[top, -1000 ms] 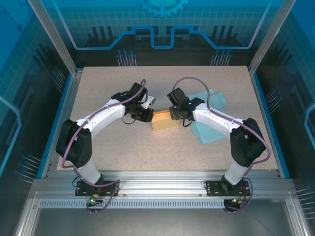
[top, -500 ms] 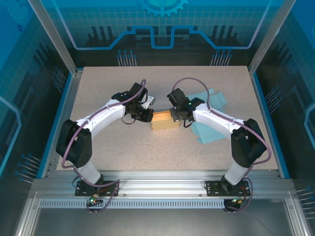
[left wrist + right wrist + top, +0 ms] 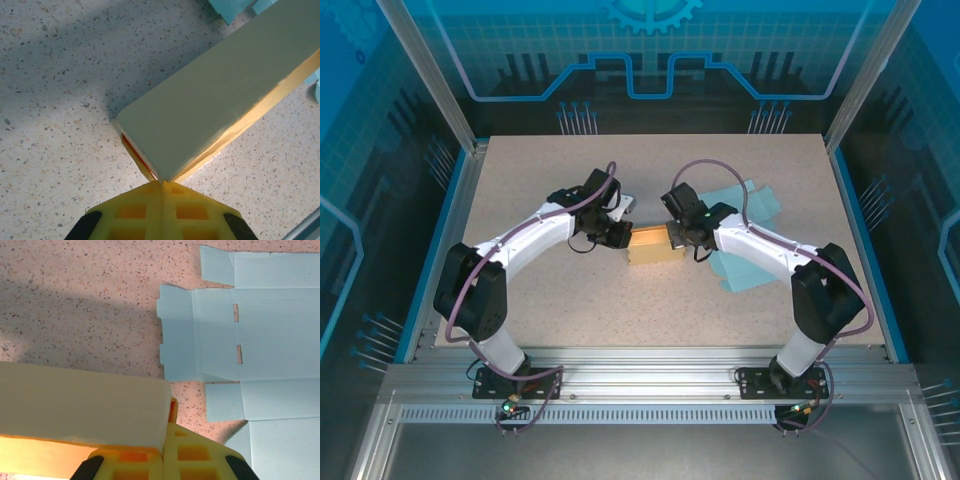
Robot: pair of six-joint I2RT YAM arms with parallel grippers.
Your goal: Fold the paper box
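Observation:
A yellow paper box (image 3: pixel 655 243) lies at the table's middle, between the two arms. My left gripper (image 3: pixel 623 233) is at its left end, my right gripper (image 3: pixel 677 236) at its right end. In the left wrist view the box (image 3: pixel 210 110) runs up and to the right, and its near corner sits in the seam of my shut left gripper (image 3: pixel 162 182). In the right wrist view the box (image 3: pixel 80 405) fills the lower left. Its end edge, with an orange flap (image 3: pixel 173 410) beside it, is pinched in my shut right gripper (image 3: pixel 164 452).
Flat light-blue box blanks (image 3: pixel 748 265) lie on the table right of the box, partly under the right arm. The right wrist view shows them (image 3: pixel 260 335) spread unfolded. Blue rails (image 3: pixel 865 230) bound the speckled table (image 3: pixel 570 300).
My right gripper has closed on the box's right end, and its wrist has shifted slightly. The left gripper and the box have stayed put.

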